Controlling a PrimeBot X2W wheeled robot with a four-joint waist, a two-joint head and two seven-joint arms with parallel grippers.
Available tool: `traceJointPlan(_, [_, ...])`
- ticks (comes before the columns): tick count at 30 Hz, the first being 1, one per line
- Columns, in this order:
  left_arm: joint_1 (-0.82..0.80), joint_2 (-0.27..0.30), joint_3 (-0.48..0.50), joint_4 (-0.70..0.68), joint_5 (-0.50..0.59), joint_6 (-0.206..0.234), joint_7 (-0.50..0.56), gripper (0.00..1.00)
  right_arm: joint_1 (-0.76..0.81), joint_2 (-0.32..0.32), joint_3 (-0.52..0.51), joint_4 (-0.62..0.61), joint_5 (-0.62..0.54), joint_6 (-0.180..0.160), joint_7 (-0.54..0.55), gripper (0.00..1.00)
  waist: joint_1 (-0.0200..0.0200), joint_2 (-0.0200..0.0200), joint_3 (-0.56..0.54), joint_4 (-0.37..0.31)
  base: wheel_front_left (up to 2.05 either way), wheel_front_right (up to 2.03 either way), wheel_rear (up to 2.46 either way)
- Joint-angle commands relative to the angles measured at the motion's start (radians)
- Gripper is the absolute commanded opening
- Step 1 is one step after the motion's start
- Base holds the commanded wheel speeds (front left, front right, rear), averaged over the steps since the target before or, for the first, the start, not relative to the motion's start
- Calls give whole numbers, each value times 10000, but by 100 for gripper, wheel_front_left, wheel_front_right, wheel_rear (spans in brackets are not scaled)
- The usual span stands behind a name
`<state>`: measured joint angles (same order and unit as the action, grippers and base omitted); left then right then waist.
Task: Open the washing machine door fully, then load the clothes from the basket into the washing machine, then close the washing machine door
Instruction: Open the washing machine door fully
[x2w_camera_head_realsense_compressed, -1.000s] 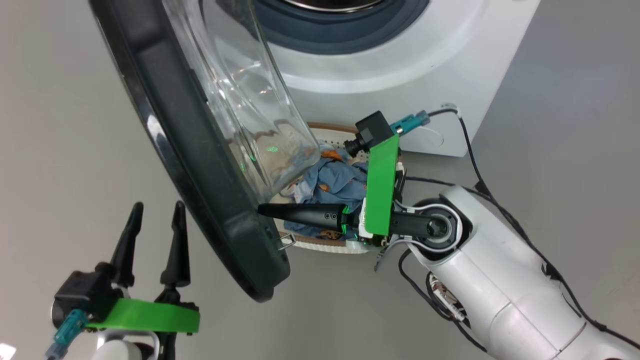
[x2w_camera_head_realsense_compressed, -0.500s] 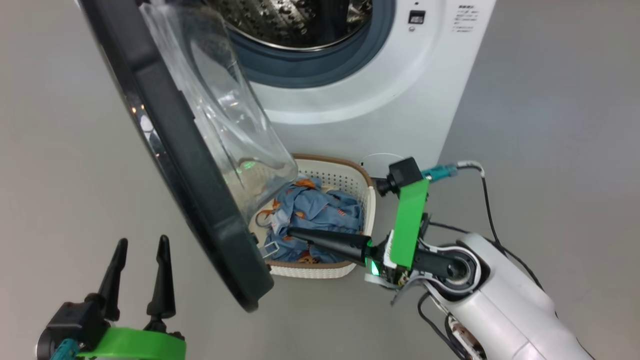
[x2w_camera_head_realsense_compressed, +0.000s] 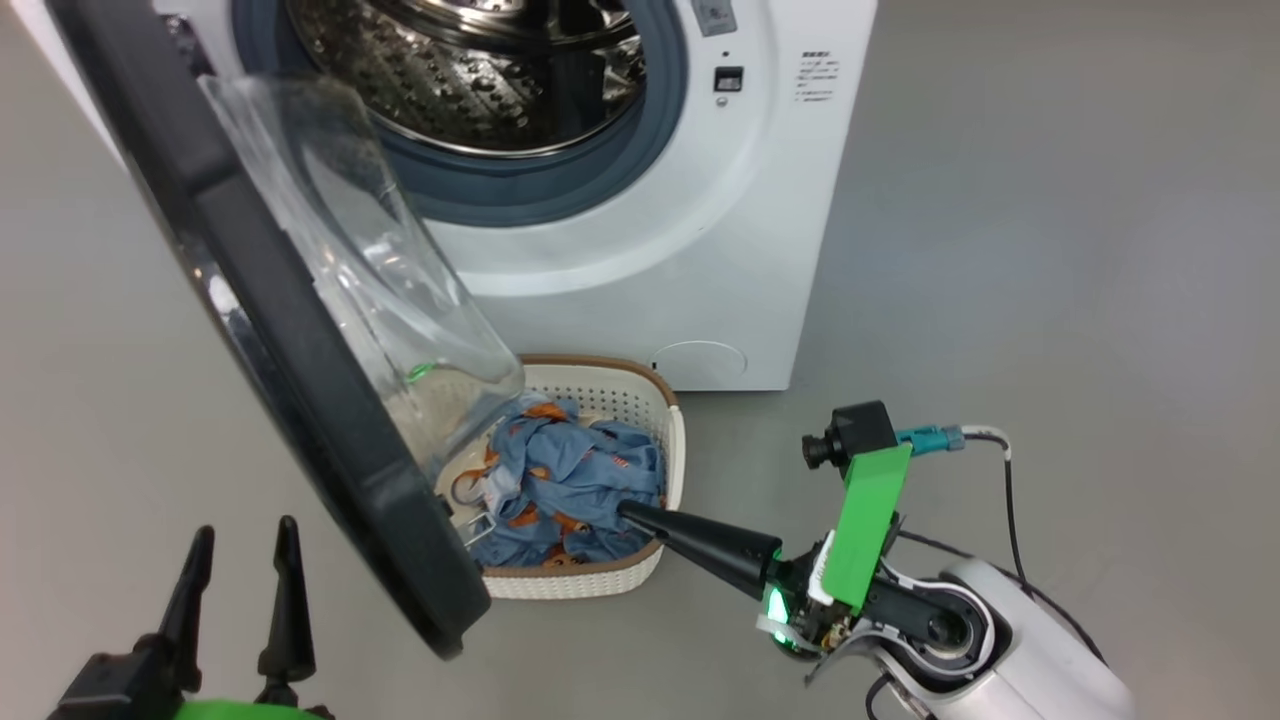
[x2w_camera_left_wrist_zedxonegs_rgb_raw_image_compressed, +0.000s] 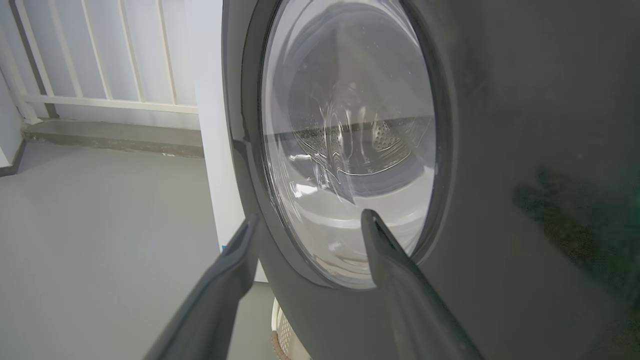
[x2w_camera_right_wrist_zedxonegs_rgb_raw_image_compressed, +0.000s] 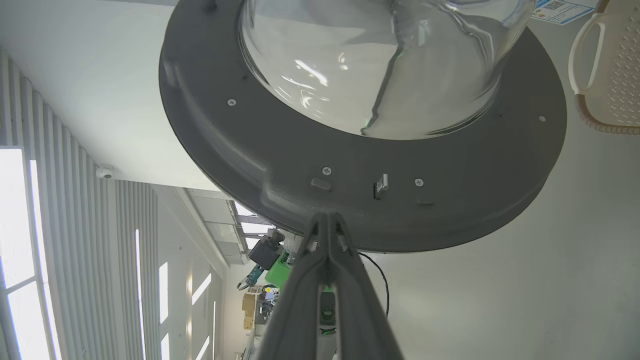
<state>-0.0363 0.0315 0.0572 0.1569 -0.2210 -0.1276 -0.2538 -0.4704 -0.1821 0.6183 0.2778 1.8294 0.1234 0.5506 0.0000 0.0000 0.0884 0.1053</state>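
– so, where did the washing machine door (x2w_camera_head_realsense_compressed: 340, 450) stand?
– it hung swung out at the robot's left of the washing machine (x2w_camera_head_realsense_compressed: 740, 250). its black rim slanted down the head view, and its clear glass bowl bulged over the left part of the basket (x2w_camera_head_realsense_compressed: 580, 583). the steel drum (x2w_camera_head_realsense_compressed: 470, 80) lay open to view behind it.
– and the basket?
– it sat on the grey floor (x2w_camera_head_realsense_compressed: 1000, 300) just before the machine's white front. the clothes (x2w_camera_head_realsense_compressed: 570, 480) were heaped in it, blue fabric with orange prints.
– what about the right gripper (x2w_camera_head_realsense_compressed: 628, 512)?
– its two dark fingers were pressed together into one point, with nothing between them. in the head view the tip lay over the right edge of the heap; whether it touched the fabric, i could not tell. its own wrist view showed the tip aimed at the door's inner rim, near the small metal latch (x2w_camera_right_wrist_zedxonegs_rgb_raw_image_compressed: 381, 186).
– and the left gripper (x2w_camera_head_realsense_compressed: 247, 530)?
– its fingers stood wide apart and held nothing, low on the door's outer side. in its wrist view they framed the outer glass.
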Motion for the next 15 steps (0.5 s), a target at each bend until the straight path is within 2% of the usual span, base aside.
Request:
traceJointPlan(1, [13,188,392,-320,111,-31,-80,100,183,91,27,-386,129,73,-150,0,0,0,-169,-250,0,0,0])
traceJointPlan(13, [526,188,689,-439,326,-31,-80,100,1084,-130,-249,-1238,390,73,-1124,0,0,0,-292,-869,0,0,0])
traceJointPlan(14, [538,188,699,-443,334,-31,-80,100,1142,-148,-373,-1336,291,73,-1341,23,0,0,-291,-890,0,0,0])
traceJointPlan(15, [547,188,715,-444,338,-31,-80,100,1211,-152,-507,-1395,177,73,-1596,51,0,0,-298,-911,0,0,0])
